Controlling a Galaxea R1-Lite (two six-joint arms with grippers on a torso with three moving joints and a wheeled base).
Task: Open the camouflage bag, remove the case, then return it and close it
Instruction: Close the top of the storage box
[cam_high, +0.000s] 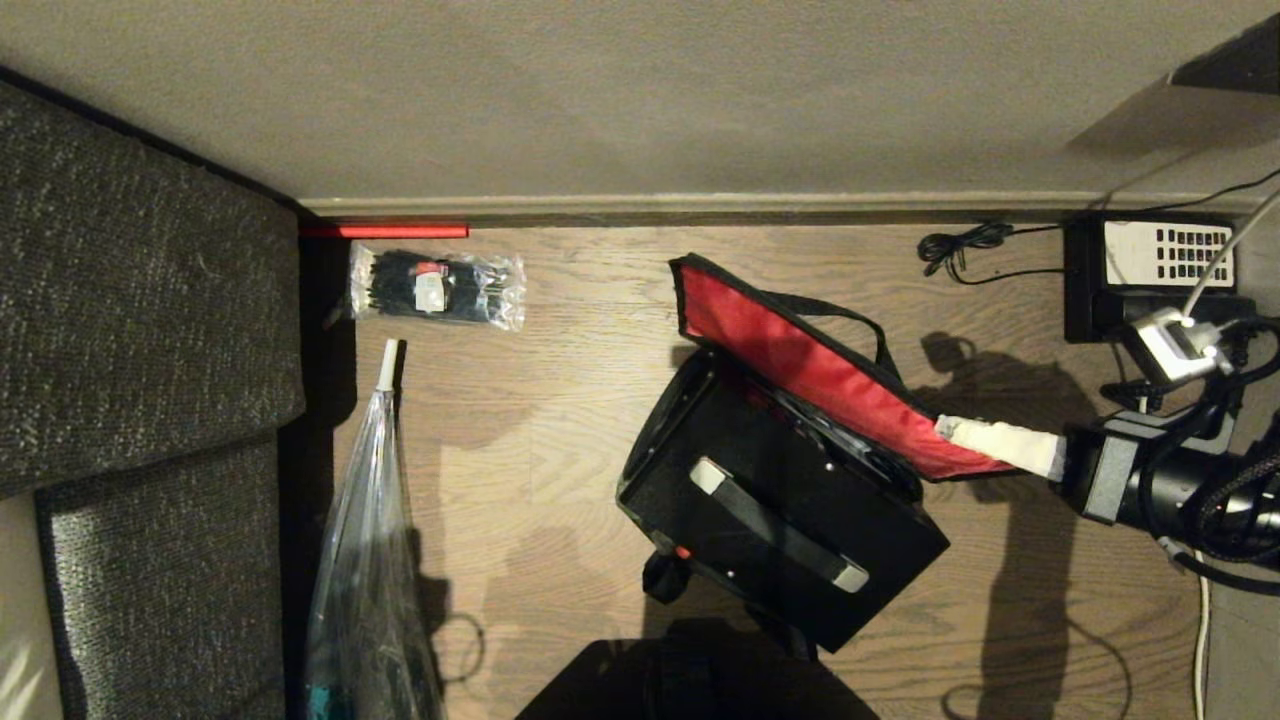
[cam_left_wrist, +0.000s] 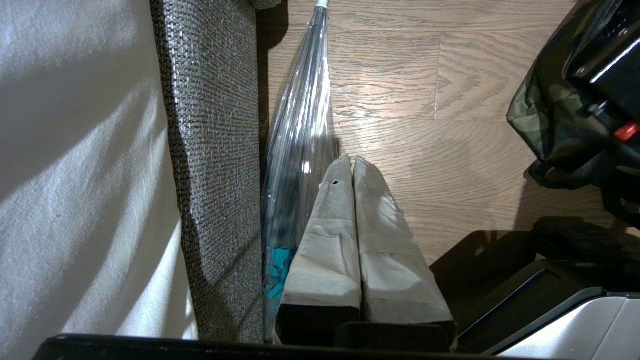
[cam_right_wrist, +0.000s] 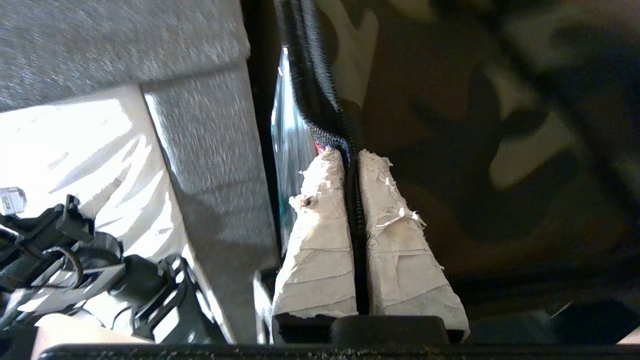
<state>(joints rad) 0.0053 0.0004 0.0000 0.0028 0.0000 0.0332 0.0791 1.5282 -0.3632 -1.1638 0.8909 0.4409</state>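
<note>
Two sets of taped fingers in play, one idle, one at work. Far left in the head view: a grey woven sofa (cam_high: 140, 300), a clear plastic umbrella lying along its edge on the wooden floor (cam_high: 560, 330). Beyond the umbrella's tip, near the skirting: a clear packet of black zip ties (cam_high: 437, 288), right beside a red stick.

Left gripper (cam_left_wrist: 352, 165) seen only from its own wrist camera: hanging over the floor just beside the plastic umbrella, fingers (cam_left_wrist: 330, 235) pressed together, nothing between them. Camouflage fabric visible at the far edge of that view, apart from the fingers.

Mid-floor: the camouflage bag (cam_high: 660, 430), lid flap thrown open, red lining (cam_high: 800, 360) facing up and slanting toward the right. Inside the open mouth: the case (cam_high: 800, 520), black, handle (cam_high: 778, 525) with whitish ends lying diagonally across the top, small red latch showing at the near-left corner.

Right of the bag: right gripper (cam_high: 950, 428), reaching in level from the right side, fingers (cam_high: 1000, 443) clamped on the flap's lower right edge. Confirmed from the right wrist view: black zipper trim (cam_right_wrist: 320, 100) pinched in the narrow seam between the two pads, camouflage cloth filling the side beyond. Case below and left of that grip, not touched.

Far right, by the wall: a black box (cam_high: 1150, 270) with trailing cords.
</note>
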